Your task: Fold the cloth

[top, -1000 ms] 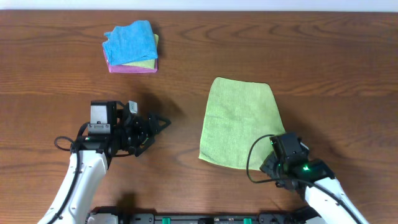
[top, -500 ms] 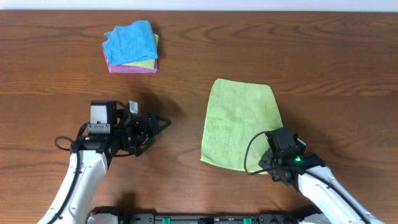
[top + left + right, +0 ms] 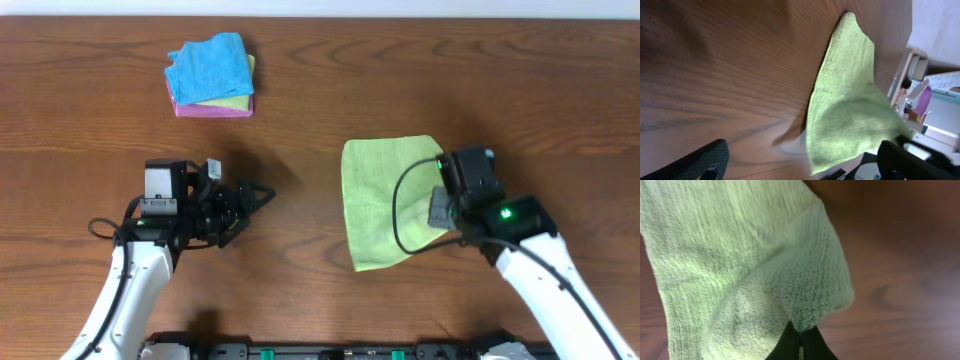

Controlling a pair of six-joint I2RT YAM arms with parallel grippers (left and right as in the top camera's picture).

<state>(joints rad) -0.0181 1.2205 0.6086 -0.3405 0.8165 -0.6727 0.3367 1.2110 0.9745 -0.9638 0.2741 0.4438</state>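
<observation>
**Dark-wood table, lime cloth pinched at a corner**

Pictured right of centre on the brown table (image 3: 520,80): the cloth (image 3: 385,200), lime yellow-green, far edge flat on the wood, right side raised and bunched beneath the right arm (image 3: 475,195). Seen from the right wrist: right gripper (image 3: 800,347), jaws pressed together on a corner of the cloth, pile hanging in a soft fold just above the dark fingertips (image 3: 787,350). At left, well apart from the cloth: left gripper (image 3: 252,203), over bare wood, jaws spread wide, pointed toward the cloth. Near the table's far left corner: a small stack, blue cloth (image 3: 210,62) on top, a yellow-green layer (image 3: 245,98) beneath, pink-purple cloth (image 3: 210,110) at the bottom, well apart from both arms.
</observation>
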